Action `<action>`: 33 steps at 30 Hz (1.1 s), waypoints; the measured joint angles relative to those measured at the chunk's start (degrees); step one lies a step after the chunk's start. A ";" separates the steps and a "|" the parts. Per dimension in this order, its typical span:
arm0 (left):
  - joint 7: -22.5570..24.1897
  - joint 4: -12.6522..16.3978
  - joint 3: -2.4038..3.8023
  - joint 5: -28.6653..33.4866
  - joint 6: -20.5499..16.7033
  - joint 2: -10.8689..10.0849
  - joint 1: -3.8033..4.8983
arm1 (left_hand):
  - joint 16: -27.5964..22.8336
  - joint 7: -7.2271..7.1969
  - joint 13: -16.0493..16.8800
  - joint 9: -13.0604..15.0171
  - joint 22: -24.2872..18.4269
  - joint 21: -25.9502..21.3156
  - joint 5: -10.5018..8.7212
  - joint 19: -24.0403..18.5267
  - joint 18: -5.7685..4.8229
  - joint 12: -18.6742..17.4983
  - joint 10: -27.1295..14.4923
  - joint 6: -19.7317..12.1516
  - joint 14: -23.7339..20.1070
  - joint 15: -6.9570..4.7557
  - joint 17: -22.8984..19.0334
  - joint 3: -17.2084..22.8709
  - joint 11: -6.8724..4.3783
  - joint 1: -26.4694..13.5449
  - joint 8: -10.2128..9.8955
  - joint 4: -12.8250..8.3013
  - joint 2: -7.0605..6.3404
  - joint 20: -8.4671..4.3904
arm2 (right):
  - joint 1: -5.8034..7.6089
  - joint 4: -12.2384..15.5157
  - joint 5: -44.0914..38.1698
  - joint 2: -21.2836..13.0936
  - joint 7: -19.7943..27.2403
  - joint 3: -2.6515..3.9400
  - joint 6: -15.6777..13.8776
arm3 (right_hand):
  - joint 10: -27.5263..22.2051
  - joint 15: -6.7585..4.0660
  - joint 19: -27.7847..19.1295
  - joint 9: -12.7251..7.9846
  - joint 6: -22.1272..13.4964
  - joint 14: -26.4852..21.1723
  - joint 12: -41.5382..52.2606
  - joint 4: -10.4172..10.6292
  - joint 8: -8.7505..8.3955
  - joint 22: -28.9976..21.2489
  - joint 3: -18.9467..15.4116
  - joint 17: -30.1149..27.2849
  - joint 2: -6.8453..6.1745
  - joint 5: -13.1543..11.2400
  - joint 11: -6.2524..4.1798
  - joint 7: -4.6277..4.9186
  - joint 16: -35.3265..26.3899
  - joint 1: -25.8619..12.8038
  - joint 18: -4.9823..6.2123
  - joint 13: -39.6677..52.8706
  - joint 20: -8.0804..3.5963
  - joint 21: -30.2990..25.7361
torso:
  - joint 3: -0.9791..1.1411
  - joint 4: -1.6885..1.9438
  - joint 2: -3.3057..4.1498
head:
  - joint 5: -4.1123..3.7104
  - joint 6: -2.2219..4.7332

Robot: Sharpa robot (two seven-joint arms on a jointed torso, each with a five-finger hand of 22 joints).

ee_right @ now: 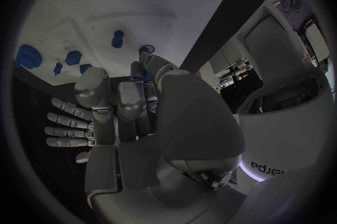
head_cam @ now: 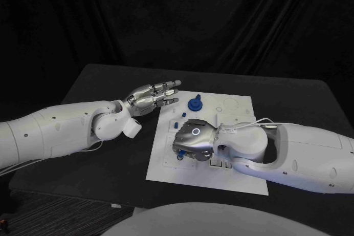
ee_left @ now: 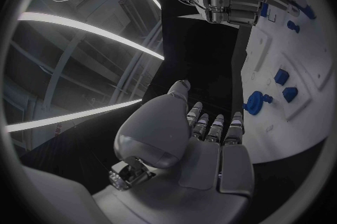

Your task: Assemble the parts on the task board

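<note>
While the right hand (head_cam: 193, 143) curls down over the task board (head_cam: 236, 169), maybe grasping a part (can't tell), the left hand (head_cam: 153, 97) waits just left, fingers released, leaving room.

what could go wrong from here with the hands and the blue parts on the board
1. The right hand sits well above the task board, fingers curled over small blue parts; a move down might knock them loose.
2. It hides the board beneath it in the head view, so what its fingers touch cannot be told.
3. The left hand hovers by the board's edge near the round blue part and may bump it.
</note>
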 measured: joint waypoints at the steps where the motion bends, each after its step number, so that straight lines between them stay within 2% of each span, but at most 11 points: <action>1: 0.00 0.00 0.00 0.00 0.00 0.00 0.00 | 0.00 0.00 0.00 0.00 0.00 0.00 0.00 0.00 0.00 0.00 0.00 0.00 0.00 0.00 0.00 0.00 0.00 0.00 0.00 0.00 0.00 0.00 | -0.03 -0.07 0.04 0.05 0.00 0.00 0.03 | 0.00 0.00 0.00 0.00 -0.04 0.00 0.00 0.00 0.00 0.00 0.00 0.00 0.00 0.00 0.00 0.05 -0.03 0.00 0.00 0.00 0.00 0.00 | 0.00 0.01 0.00 | 0.00 0.00; 33: -0.25 -0.36 0.00 0.00 0.22 0.15 -0.05 | 0.00 0.00 0.00 0.00 0.01 0.00 0.00 0.21 0.00 0.00 0.00 0.00 -0.21 0.20 -0.04 0.00 0.00 0.00 0.00 0.00 0.00 0.21 | -0.43 -0.49 1.29 0.65 0.25 0.06 0.42 | 0.00 -0.16 -0.16 0.00 0.15 -0.17 0.00 -0.24 0.03 0.03 0.08 -0.28 0.00 -0.01 0.00 -0.11 -0.03 0.00 0.00 0.01 -0.16 -0.12 | 0.00 -0.01 -0.02 | 0.11 0.00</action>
